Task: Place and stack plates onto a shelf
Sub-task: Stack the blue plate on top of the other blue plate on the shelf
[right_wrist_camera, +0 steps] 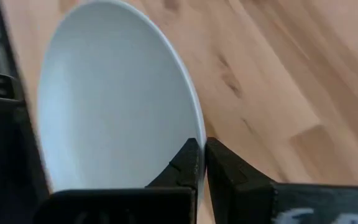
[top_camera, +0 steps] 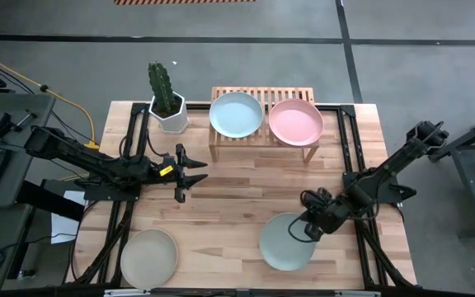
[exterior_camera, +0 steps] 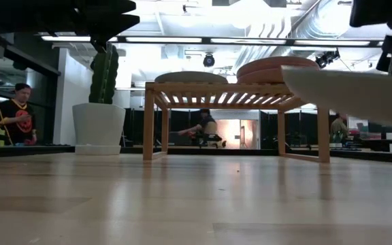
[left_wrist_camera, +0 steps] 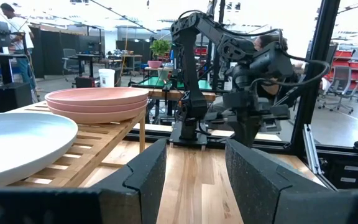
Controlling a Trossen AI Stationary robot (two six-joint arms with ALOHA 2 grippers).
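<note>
— Four plate spots show from above. What carries them?

— A light wooden table (top_camera: 246, 186) with black framing on a grey floor; beyond it, a bright open workroom where a person (exterior_camera: 18, 112) stands far off at one side. The shelf (top_camera: 262, 142) stands at the table's far edge, just beside a white pot with a cactus (top_camera: 166, 97).

— And on the shelf?

— The pale blue plate (top_camera: 236, 114) on its left half, the pink plates (top_camera: 295, 122) stacked on its right half; the left wrist view shows more than one pink plate there. Near the front edge, the beige plate (top_camera: 148, 256) lies flat at the left.

— The arms?

— The right pincer (top_camera: 313, 221) is clamped on the rim of the pale green plate (top_camera: 287, 242), front right; the low view shows that plate tilted, off the wood. The left pincer (top_camera: 195, 172) hovers mid-table, its fingers apart, pointing across the table toward the right arm's side, holding nothing.
</note>
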